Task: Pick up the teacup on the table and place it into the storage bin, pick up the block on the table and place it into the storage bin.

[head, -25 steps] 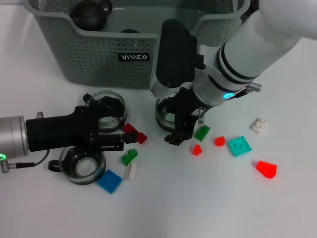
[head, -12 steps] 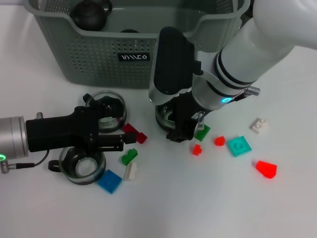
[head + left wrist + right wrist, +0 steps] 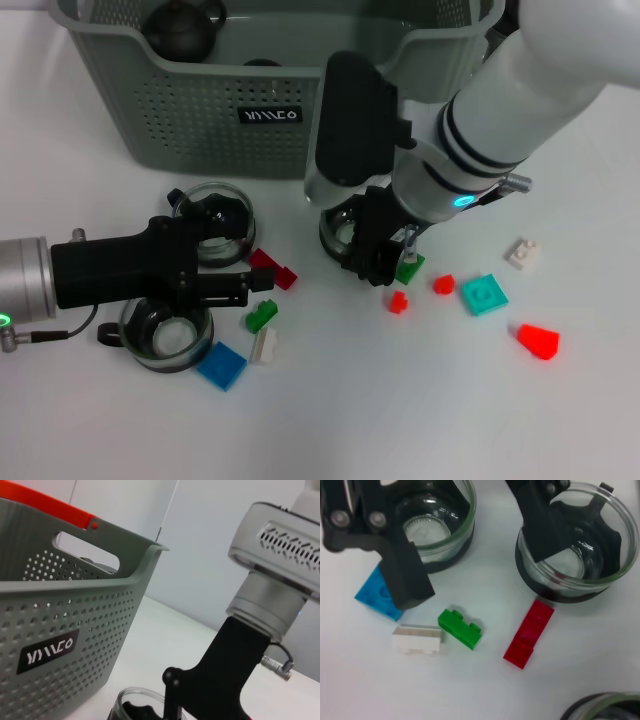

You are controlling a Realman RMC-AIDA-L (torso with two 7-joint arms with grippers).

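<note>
The grey-green storage bin stands at the back, also close up in the left wrist view. A glass teacup sits before its front wall, partly under my right gripper, whose black fingers reach down at the cup's rim beside a green block. My left gripper lies low and open between two more glass teacups. The right wrist view shows its fingers over both cups, holding nothing.
Blocks lie scattered: red, green, white and blue by the left gripper; two small red ones, a teal one, a white one and a red one to the right. A dark teapot sits inside the bin.
My right gripper has shifted a little to the right and back, over the teacup's rim towards the green block. The left arm has not moved.
</note>
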